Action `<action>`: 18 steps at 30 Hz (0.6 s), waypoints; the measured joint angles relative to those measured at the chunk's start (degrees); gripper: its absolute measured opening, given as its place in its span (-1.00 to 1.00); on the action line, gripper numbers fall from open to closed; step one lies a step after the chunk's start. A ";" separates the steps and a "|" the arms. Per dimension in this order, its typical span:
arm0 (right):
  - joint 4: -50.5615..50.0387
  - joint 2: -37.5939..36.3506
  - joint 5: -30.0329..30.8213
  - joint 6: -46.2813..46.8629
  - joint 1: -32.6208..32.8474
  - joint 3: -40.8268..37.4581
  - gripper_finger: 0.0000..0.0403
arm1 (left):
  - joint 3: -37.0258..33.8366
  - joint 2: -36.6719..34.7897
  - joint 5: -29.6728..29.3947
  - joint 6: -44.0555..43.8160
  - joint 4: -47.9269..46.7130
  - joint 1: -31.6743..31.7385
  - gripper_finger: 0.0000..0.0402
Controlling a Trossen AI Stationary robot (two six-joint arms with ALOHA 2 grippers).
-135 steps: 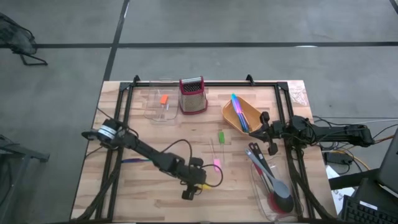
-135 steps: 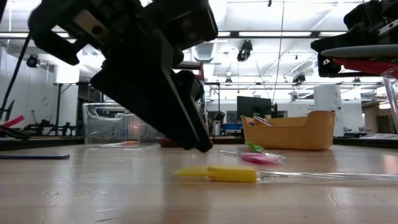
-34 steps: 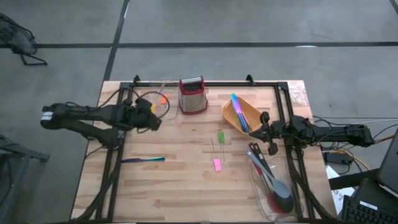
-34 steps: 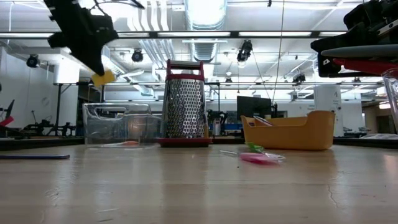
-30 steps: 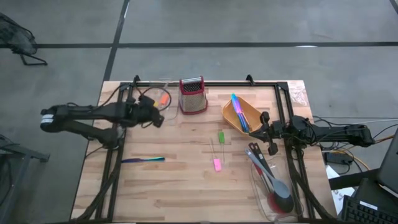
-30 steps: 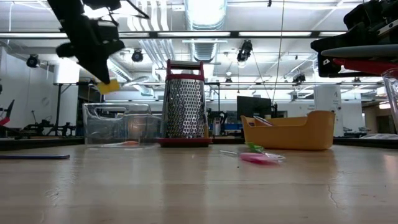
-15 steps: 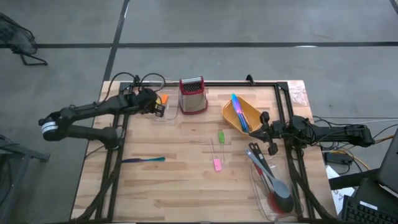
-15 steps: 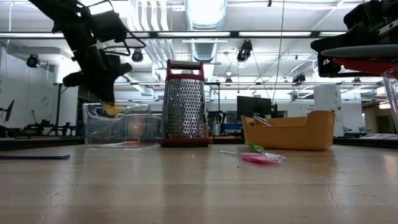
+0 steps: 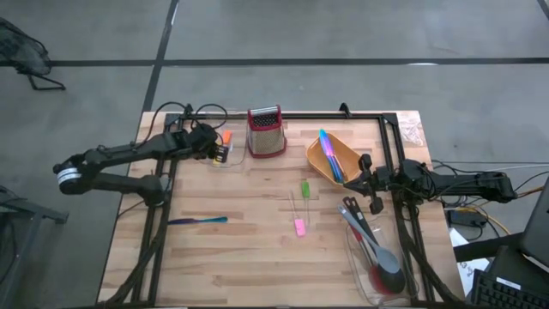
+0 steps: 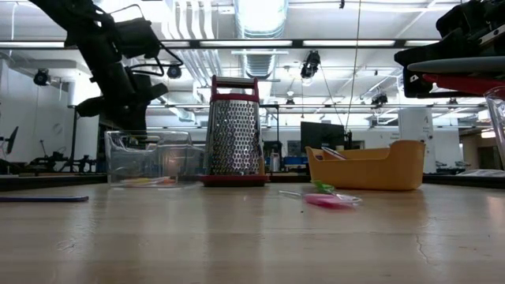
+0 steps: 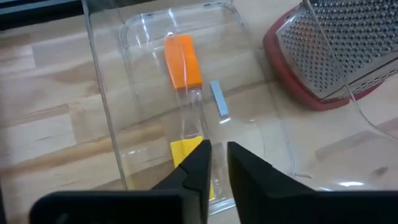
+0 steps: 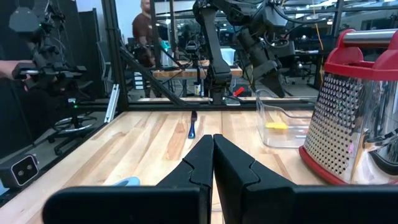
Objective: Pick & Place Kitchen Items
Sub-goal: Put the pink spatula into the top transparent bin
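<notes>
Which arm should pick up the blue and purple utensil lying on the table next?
The left. The left gripper hangs over the clear bin, on the same side as the blue and purple utensil. The right gripper sits far across the table, beside the orange tray.

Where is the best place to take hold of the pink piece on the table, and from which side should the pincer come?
The pink piece lies flat on the bare wood, with a thin clear handle running from it toward the green piece. Probably best: come straight down from above and close across the pink block's short width, its thickest part; the clear handle looks too thin.
</notes>
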 joint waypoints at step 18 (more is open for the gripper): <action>0.00 0.00 0.00 0.00 0.00 0.00 -0.96 | 6.19 -0.06 -1.78 19.06 14.35 -17.31 -0.24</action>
